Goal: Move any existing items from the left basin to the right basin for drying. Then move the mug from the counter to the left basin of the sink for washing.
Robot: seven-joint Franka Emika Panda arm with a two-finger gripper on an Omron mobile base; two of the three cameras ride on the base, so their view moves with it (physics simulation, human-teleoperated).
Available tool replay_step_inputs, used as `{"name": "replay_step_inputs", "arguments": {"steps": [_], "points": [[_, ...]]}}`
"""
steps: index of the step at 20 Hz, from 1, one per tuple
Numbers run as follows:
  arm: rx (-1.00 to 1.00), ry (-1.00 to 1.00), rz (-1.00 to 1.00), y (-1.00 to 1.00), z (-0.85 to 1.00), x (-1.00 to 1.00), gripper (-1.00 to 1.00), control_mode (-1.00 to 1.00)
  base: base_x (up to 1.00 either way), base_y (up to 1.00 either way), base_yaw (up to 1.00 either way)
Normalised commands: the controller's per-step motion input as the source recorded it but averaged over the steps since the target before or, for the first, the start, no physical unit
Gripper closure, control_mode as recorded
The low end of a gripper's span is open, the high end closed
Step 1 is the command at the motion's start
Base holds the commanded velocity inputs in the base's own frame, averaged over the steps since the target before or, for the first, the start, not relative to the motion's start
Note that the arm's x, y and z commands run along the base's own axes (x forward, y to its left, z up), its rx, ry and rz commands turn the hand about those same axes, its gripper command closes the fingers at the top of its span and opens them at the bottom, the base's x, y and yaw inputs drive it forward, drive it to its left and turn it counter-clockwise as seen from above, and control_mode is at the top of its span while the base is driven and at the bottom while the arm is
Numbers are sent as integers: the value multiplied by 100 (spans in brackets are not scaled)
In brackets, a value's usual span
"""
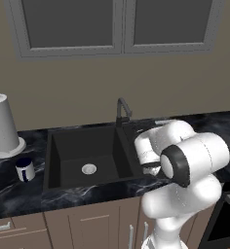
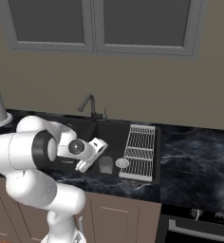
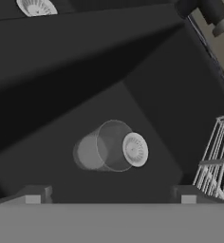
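The grey cup (image 3: 107,151) in the right basin (image 3: 180,109) looks light, stiff, slippery: grip its rim; hand (image 3: 109,197) spread, empty.

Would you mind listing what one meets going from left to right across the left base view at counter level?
Paper towel roll → mug → drain of the left basin → faucet → the robot's white arm.
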Motion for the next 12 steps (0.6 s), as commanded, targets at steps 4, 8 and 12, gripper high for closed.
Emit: {"name": "replay_step_inputs", "arguments": {"steps": [4, 8, 12], "points": [[13, 24, 0, 0, 100, 0, -100, -100, 0, 0, 0], [12, 24, 0, 0, 100, 1, -100, -100, 0, 0, 0], [11, 22, 0, 0, 100, 3, -100, -100, 0, 0, 0]]}}
